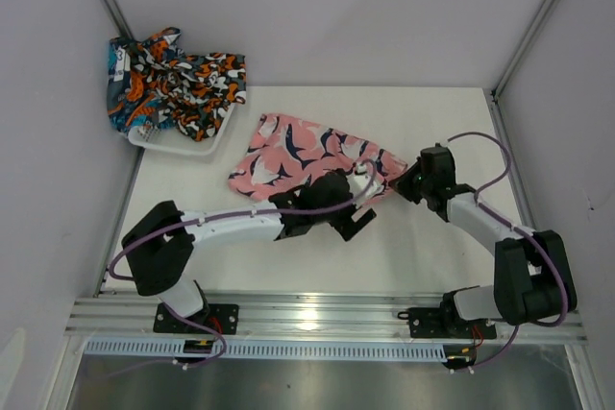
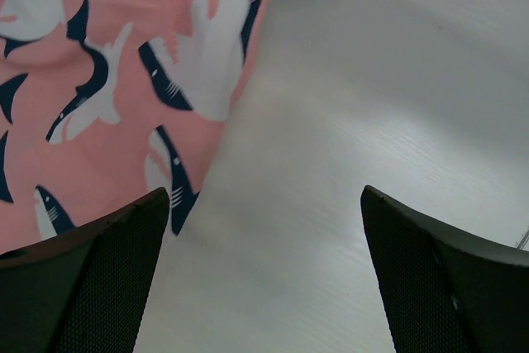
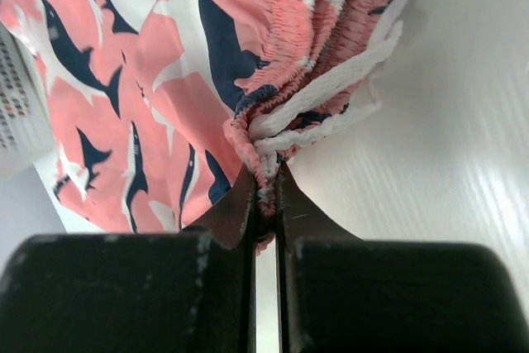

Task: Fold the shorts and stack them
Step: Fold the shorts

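The right gripper [image 3: 264, 192] is pinched tight on the bunched waistband of the pink shorts [image 1: 303, 156], which lie spread on the table [image 1: 432, 266] at centre. The left gripper [image 2: 264, 237] hangs over their near edge, jaws wide apart, holding nothing. At the far left, the white basket [image 1: 178, 146] holds the teal-navy shorts [image 1: 130, 84] and the black shorts [image 1: 207, 88], heaped together.

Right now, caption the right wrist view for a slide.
Right gripper pinches pink shark-print shorts at the gathered waistband.
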